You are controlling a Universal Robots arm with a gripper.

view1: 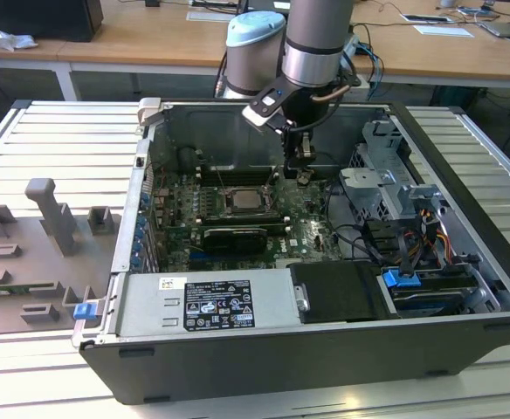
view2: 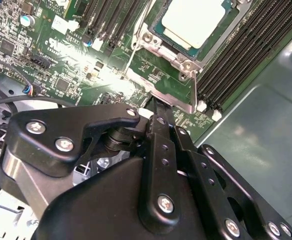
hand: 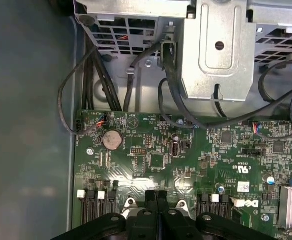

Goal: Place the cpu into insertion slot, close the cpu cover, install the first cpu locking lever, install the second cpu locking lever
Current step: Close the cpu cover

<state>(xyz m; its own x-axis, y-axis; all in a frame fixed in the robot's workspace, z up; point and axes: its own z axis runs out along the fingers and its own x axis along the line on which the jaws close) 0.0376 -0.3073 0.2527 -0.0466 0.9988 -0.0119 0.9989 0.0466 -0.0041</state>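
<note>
Standing on a slatted metal table, an open computer case is seen in the exterior view, its near wall close to the lower edge. A grey robot arm is lowered into it from above, and the arm's upper part is cut off. A green motherboard is laid on the case floor, and a metal drive cage with dark cables is seen just beside it in the first wrist view. The black gripper is held low over the board, near the insertion slot on the exterior view's right side of it. In both wrist views the jaws are seen drawn together, with a thin seam left between them; nothing is pinched there, though the tips are partly hidden by the gripper's own body. In the second wrist view the cpu is seated flat in the slot, its far corner cut off, and the silvery cpu cover is laid around it. A thin metal rod is seen beside the socket; whether it is latched is hard to make out.
</note>
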